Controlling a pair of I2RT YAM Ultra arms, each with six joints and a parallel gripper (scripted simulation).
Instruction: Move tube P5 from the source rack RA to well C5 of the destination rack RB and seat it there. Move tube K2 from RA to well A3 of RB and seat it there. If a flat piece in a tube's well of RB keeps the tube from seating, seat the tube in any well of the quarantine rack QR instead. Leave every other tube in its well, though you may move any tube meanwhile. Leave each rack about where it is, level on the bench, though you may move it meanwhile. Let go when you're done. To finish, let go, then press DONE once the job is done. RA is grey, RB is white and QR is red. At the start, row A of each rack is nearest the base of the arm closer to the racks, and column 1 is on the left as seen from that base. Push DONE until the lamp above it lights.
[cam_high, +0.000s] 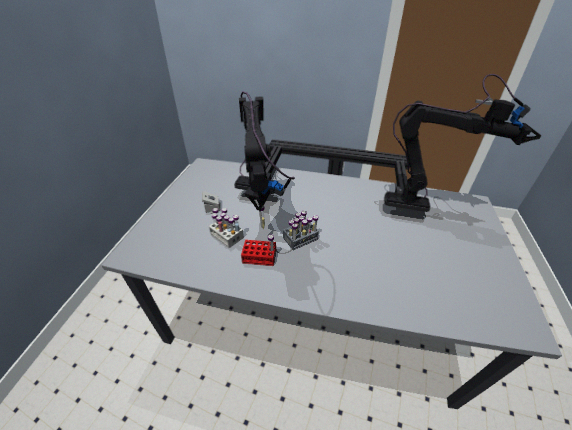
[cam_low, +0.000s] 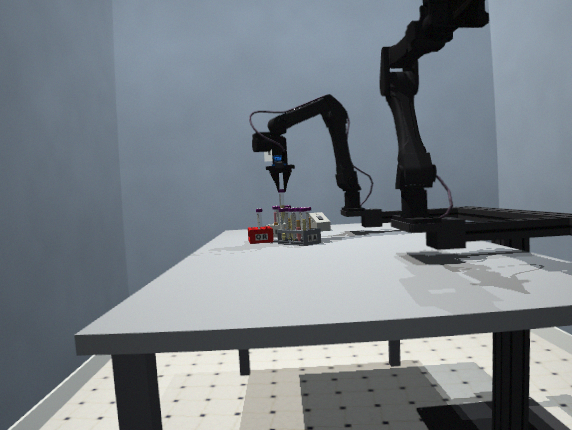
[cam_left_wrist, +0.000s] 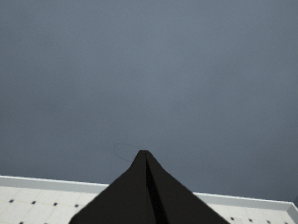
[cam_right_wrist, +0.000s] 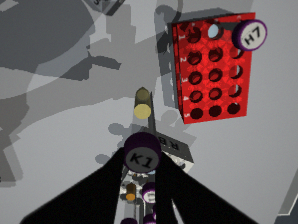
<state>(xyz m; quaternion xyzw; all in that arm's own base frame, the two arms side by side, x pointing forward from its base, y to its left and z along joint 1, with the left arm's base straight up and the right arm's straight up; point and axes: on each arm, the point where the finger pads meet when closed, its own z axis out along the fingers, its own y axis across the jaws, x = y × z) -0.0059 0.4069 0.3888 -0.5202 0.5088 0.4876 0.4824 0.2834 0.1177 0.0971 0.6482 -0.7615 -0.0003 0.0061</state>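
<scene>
- Right gripper (cam_high: 260, 207) (cam_low: 281, 190) (cam_right_wrist: 142, 159): pinching the capped end of tube K1 (cam_high: 263, 222) (cam_low: 281, 196) (cam_right_wrist: 142, 154), which hangs above the bench. A tip-only grip; a knock could swing or drop it, we judge.
- Left gripper (cam_high: 538, 135) (cam_left_wrist: 145, 153): pressed together, holding nothing, well apart from the racks.
- Grey rack (cam_high: 303, 241) (cam_low: 300, 241) (cam_right_wrist: 106, 6): at four o'clock from the held tube in the top view. We expect P5 and K2 there, but cannot confirm their wells from the small labels.
- White rack (cam_high: 217, 236) (cam_low: 274, 228) (cam_right_wrist: 176, 149): at eight o'clock, bearing crowded caps. If we carry K1 across too low, its base could catch them; a slightly turned rack invites miscounted wells.
- Red rack (cam_high: 258, 261) (cam_low: 252, 235) (cam_right_wrist: 212, 67): near six o'clock, with tube H7 (cam_high: 270, 240) (cam_low: 259, 214) (cam_right_wrist: 250, 35) upright in the middle well of an end row, liable to be brushed.
- K1: not a named tube. Parked temporarily and forgotten, or returned to the wrong well, it would spoil our result.
</scene>
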